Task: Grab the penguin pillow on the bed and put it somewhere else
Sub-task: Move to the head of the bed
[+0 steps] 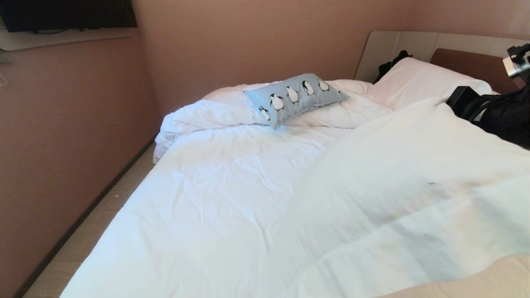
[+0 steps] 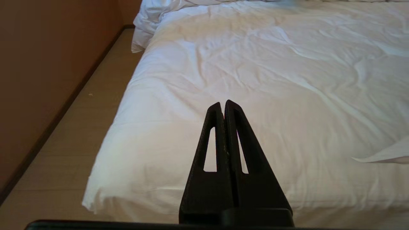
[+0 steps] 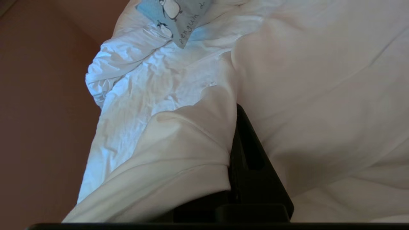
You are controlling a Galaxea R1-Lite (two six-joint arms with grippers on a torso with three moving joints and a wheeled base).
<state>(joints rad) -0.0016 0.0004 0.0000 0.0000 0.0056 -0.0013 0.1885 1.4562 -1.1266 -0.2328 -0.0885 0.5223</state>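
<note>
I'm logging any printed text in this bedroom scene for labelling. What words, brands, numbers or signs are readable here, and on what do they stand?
"penguin" – handwritten-style dark script along the edge of the small light-blue penguin pillow, read in the right wrist view; one more mark follows it, cut off at the fold and unreadable.
In the head view the same pillow shows a faint line of script, too small to read.
No other text shows on the white rumpled bed.
</note>
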